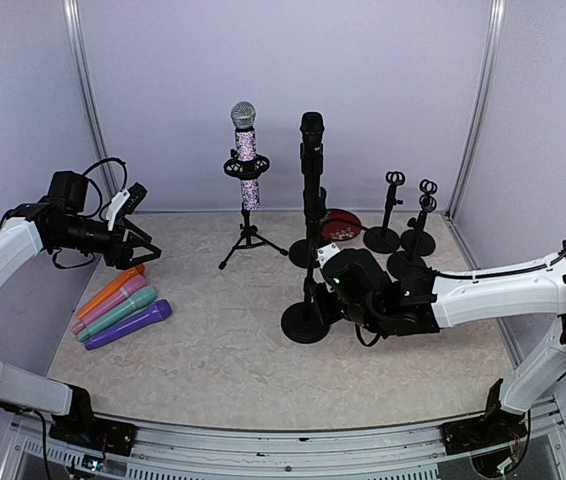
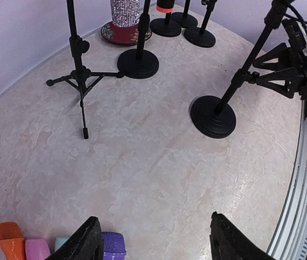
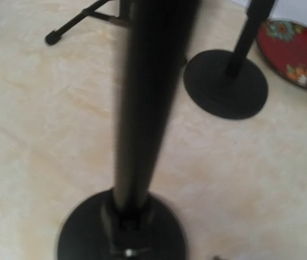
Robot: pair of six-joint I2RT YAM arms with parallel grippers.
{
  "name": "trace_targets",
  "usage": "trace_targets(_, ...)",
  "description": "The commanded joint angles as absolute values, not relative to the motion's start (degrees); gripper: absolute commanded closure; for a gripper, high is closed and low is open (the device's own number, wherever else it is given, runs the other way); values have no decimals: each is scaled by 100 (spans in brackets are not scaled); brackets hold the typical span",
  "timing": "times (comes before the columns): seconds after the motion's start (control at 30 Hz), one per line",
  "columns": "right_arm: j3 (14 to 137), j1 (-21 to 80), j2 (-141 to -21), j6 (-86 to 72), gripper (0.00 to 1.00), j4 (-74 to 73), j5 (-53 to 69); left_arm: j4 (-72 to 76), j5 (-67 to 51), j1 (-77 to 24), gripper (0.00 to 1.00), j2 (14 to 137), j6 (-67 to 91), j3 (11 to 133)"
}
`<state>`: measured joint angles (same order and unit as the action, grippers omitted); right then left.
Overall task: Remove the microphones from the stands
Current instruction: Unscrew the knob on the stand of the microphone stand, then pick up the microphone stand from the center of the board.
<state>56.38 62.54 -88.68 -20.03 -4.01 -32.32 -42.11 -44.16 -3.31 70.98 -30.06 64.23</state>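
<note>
Step likely steadying stand (image 1: 306, 322), right gripper (image 1: 321, 292) at its pole (image 3: 142, 108), about half open; next, bringing wide, empty left gripper (image 2: 154, 219) from nine o'clock to lift mic (image 1: 311, 140).

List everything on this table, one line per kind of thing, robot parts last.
Glitter microphone: one, silver sparkle, in the tripod stand, back centre-left.
Tripod stand: one, black, back centre-left.
Black microphone: one, black, up on a tall stand, centre.
Tall round-base stands: two, black, centre, one behind the other.
Short stands: three, black, empty, back right.
Loose microphones: four, orange, pink, teal and purple, lying side by side, left.
Plate: one, red with a pattern, back centre.
Table: one, beige marble look.
Left gripper: open, empty, above the loose microphones.
Right gripper: at the near tall stand's pole; grip unclear.
</note>
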Motion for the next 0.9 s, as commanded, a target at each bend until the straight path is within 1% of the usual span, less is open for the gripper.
trace_targets(0.0,5516,6309,-8635,-1903,48,-368,-3527,-4285,-4465,-350,35,7051,-3067,6517)
trace_targets(0.1,5287,6302,-8215,-1954,37,-131,-3459,-4297,-4456,-348,35,7031,-3089,6497)
trace_targets(0.17,5071,6257,-7830,-2036,33,91,-3218,-4306,-4460,-353,35,7031,-3095,6505)
trace_targets(0.33,4523,5740,-6933,-2546,32,588,-1783,-4298,-4492,-354,35,7039,-3075,6503)
trace_targets(0.43,4312,5418,-6561,-3016,32,686,-1219,-4289,-4507,-360,35,7043,-3068,6514)
trace_targets(0.53,4152,5168,-6337,-3193,30,874,-812,-4263,-4524,-365,35,7065,-3045,6517)
trace_targets(0.63,4422,5140,-6544,-2935,25,699,-815,-4254,-4549,-375,35,7090,-3011,6522)
trace_targets(0.73,4794,5165,-7026,-2580,12,494,-817,-4253,-4545,-393,35,7088,-2984,6538)
trace_targets(0.87,5094,5269,-7706,-2081,6,376,-1066,-4283,-4526,-396,35,7054,-3004,6538)
